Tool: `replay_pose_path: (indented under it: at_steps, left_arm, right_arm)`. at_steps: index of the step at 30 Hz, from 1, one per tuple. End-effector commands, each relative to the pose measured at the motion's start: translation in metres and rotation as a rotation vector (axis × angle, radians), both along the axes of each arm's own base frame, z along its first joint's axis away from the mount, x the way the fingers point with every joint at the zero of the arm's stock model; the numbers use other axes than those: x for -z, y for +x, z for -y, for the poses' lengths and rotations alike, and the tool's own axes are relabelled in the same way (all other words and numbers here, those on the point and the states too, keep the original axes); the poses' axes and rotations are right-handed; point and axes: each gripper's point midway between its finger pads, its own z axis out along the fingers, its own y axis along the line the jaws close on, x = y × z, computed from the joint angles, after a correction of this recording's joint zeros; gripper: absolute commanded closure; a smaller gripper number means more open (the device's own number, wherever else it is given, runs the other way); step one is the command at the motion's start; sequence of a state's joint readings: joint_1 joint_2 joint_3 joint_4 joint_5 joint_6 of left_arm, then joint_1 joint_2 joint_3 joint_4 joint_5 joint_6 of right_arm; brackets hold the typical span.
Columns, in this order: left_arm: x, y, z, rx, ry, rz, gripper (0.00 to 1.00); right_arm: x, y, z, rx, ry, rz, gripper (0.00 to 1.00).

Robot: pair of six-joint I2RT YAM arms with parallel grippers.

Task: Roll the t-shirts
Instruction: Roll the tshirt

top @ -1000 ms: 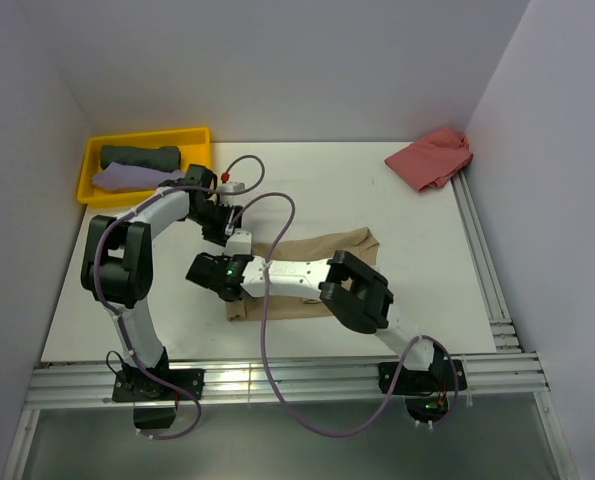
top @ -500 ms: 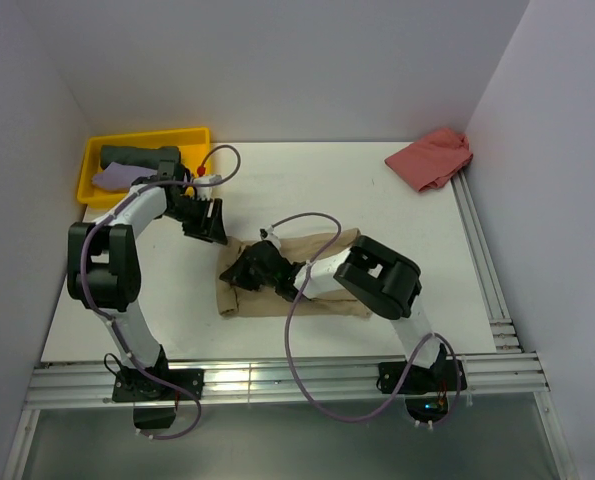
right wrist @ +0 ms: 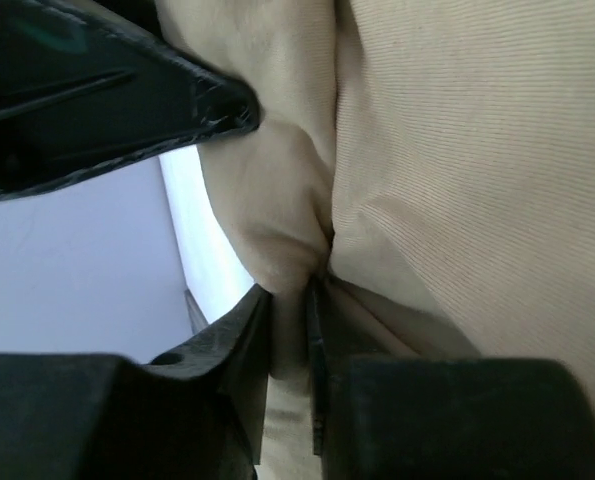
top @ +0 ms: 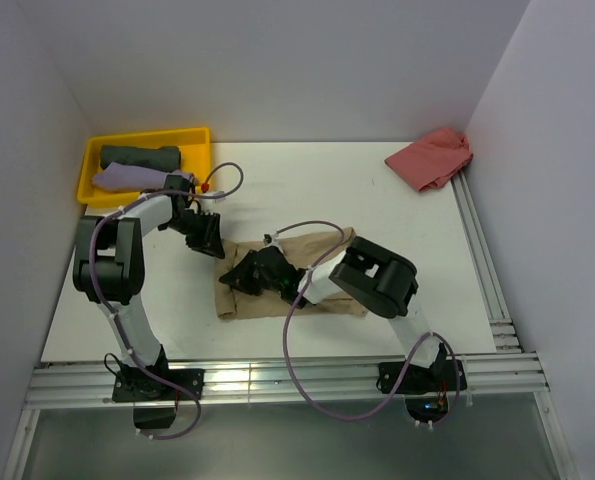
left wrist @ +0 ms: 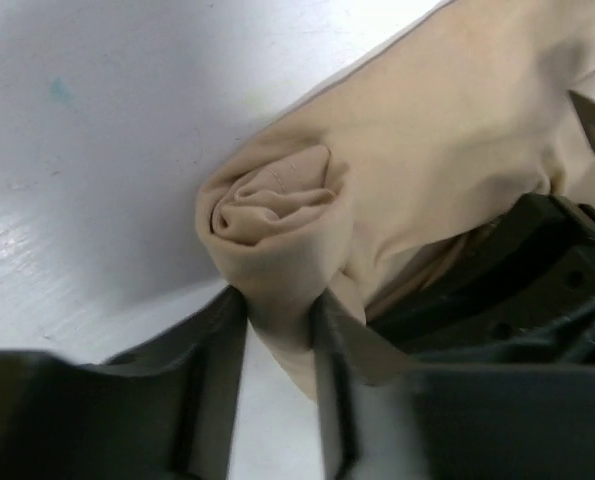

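Yellow plastic tray (top: 147,134) at far-left corner of table, rectangular, raised rim, long side roughly along the back edge. White table (top: 307,185), matte, flat; wrist view shows the surface (left wrist: 127,150) with a small teal speck (left wrist: 62,92). Aluminium rails (top: 277,380) run along the near edge; a second rail (top: 482,260) runs along the right edge. Plain pale back wall (top: 297,70), left wall (top: 17,200) and right wall (top: 567,200) enclose the table.

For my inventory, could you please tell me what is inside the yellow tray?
A rolled dark grey-green t-shirt and a lilac t-shirt lie inside the yellow tray. Anything beneath them is covered.
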State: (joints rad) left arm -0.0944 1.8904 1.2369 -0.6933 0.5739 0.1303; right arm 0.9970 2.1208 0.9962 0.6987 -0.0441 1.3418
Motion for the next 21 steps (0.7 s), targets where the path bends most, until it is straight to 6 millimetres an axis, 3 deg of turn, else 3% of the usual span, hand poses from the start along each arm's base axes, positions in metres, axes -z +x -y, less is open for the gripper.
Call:
replay_pose_path:
  at_steps: [1, 5, 8, 14, 18, 21]
  left_arm:
    - [0.002, 0.009, 0.003, -0.008, 0.02, 0.035, 0.74]
    - [0.003, 0.009, 0.007, -0.009, 0.05, 0.046, 0.9]
    - [0.001, 0.01, 0.008, -0.008, 0.069, 0.06, 0.95]
    - [-0.002, 0.011, 0.01, -0.002, 0.089, 0.075, 0.96]
    - [-0.003, 0.011, 0.011, 0.003, 0.101, 0.084, 0.96]
    - [-0.002, 0.01, 0.013, 0.007, 0.103, 0.08, 0.96]
  right_arm:
    - [0.013, -0.014, 0.016, -0.008, -0.113, -0.022, 0.75]
    - [0.008, -0.016, 0.023, 0.015, -0.252, 0.023, 0.58]
    - [0.0, -0.011, 0.034, 0.062, -0.396, 0.061, 0.5]
    - [-0.028, -0.012, 0.052, 0.15, -0.667, 0.141, 0.47]
    - [-0.054, -0.015, 0.044, 0.16, -0.736, 0.198, 0.47]
    - [-0.062, -0.017, 0.032, 0.141, -0.754, 0.234, 0.48]
